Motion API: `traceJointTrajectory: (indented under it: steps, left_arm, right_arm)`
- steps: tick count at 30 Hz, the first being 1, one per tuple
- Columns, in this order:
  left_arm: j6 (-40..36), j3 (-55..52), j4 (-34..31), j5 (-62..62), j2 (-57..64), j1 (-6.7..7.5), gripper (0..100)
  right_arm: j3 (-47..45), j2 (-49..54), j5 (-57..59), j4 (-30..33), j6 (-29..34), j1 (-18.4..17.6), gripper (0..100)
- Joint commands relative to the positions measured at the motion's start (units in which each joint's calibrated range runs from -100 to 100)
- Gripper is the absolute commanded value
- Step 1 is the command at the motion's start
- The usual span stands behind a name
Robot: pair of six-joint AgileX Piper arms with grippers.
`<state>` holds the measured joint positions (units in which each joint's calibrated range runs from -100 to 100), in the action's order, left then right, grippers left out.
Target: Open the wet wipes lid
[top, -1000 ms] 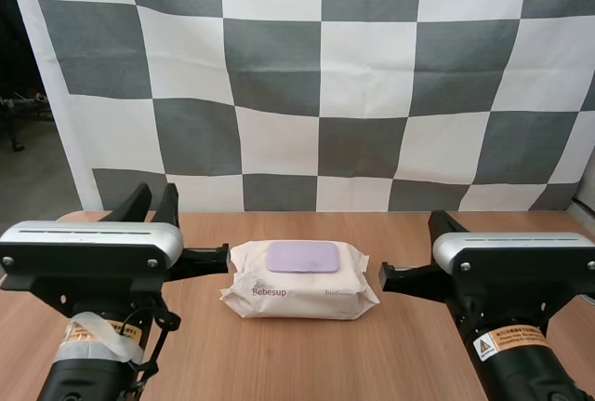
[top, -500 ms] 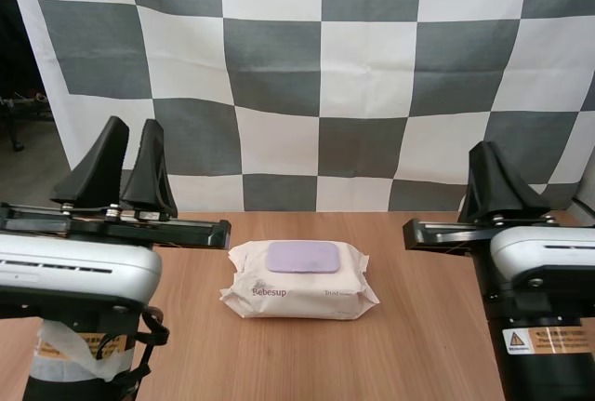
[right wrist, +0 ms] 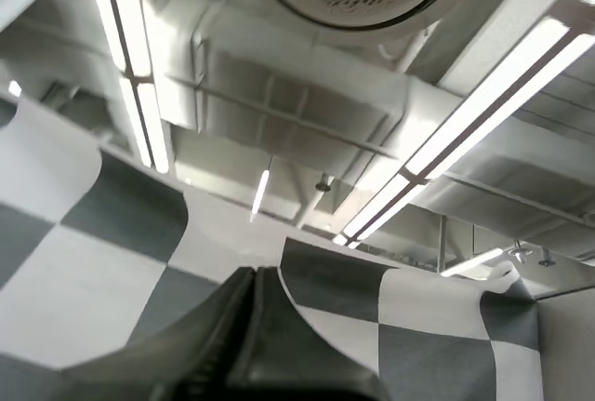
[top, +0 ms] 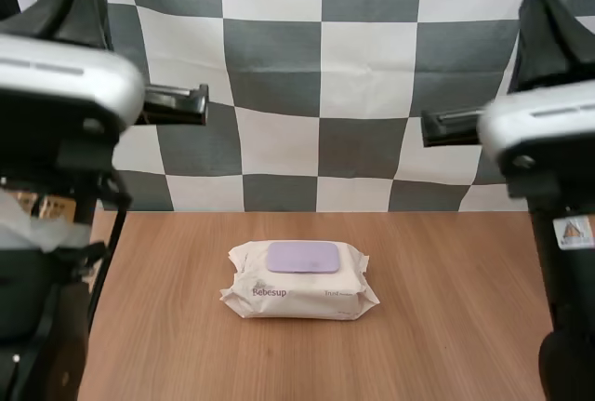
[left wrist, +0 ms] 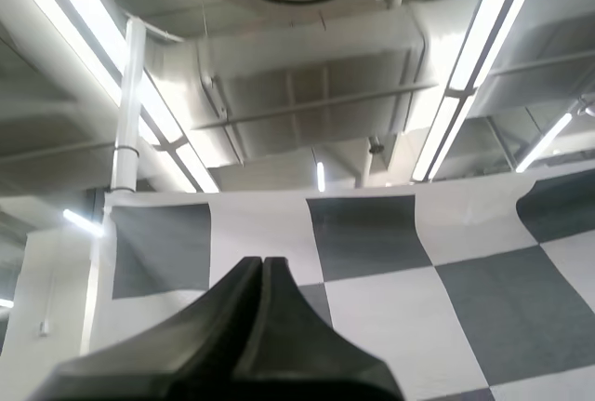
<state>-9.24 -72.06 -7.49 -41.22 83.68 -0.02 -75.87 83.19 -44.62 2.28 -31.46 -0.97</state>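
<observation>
Cream plastic wet wipes pack (top: 299,280), lilac rectangular lid (top: 304,256) flat on top, lies lengthwise 9-to-3, at 5 o'clock from left gripper (left wrist: 263,261) and 7 o'clock from right gripper (right wrist: 254,273), both high, closed on nothing, about equally near.

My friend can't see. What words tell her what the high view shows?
A cream pack of wet wipes lies flat in the middle of a wooden table, its purple lid shut. The left arm and the right arm stand at either side, high above it.
</observation>
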Motion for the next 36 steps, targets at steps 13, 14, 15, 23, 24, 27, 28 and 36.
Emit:
traceJointTrajectory:
  steps: [13, 14, 15, 23, 24, 27, 28, 36]
  left_arm:
    - [19.81, 33.82, -10.88, 98.17, -17.44, -0.05, 0]
    - [22.73, 33.01, -10.88, 99.76, -17.72, -0.05, 0]
    - [24.86, 32.31, -11.01, 101.52, -17.86, -0.05, 0]
    - [21.51, 24.63, -17.15, 110.86, -17.94, -0.15, 0]
    - [21.51, 23.65, -15.38, 112.03, -17.94, -0.15, 0]
    - [22.71, 20.77, -8.21, 116.89, -17.94, -0.15, 0]
    - [23.51, 19.86, -5.64, 118.30, -17.94, -0.15, 0]
    - [28.56, 10.70, 6.93, 117.44, -17.94, -0.15, 0]
  right_arm:
    - [32.99, -17.55, 97.00, 11.73, -6.63, 0.88, 0]
    - [32.99, -18.34, 98.67, 12.57, -7.58, 0.88, 0]
    - [32.99, -19.17, 100.30, 13.32, -9.02, 0.88, 0]
    - [32.99, -24.91, 114.07, 18.25, -13.27, 0.88, 0]
    - [32.99, -25.58, 115.20, 18.12, -13.59, 0.88, 0]
    - [32.99, -27.55, 117.83, 17.91, -16.31, 0.88, 0]
    - [32.99, -27.98, 118.44, 17.63, -16.95, 0.88, 0]
    - [30.76, -30.19, 117.10, 10.31, -22.66, 0.88, 0]
